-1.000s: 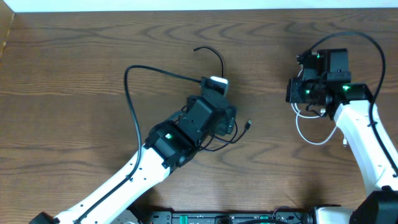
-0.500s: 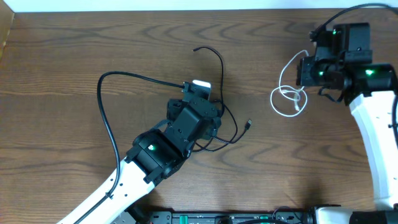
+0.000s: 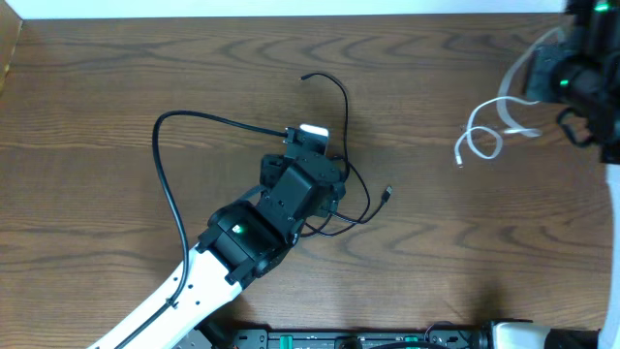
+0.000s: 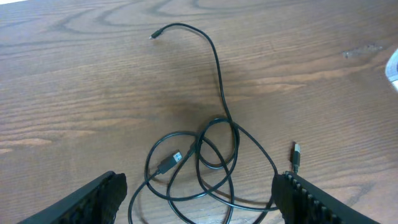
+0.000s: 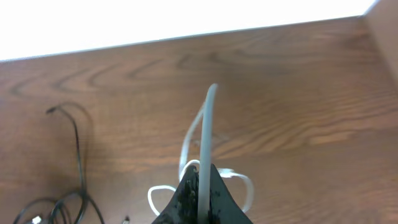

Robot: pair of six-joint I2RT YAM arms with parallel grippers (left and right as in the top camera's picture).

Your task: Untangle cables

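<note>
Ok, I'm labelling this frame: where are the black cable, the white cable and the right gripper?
black cable [image 4: 219, 81], left wrist view, on the long strand above the loops.
white cable [image 5: 208, 130], right wrist view, on the upright strand.
right gripper [image 5: 200, 186], right wrist view, between its fingertips.

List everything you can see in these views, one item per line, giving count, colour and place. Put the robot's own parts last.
black cable: one, black, in loose loops at the table's middle, small plugs at its ends
white cable: one, white, far right side, trailing from the right gripper
table: one, brown wood grain, under everything
arm wiring: one thick loop, black, arching out to the left of the left gripper
left gripper: one, black, open, above the black cable's loops
right gripper: one, black, shut on the white cable, at the overhead view's right edge
</note>
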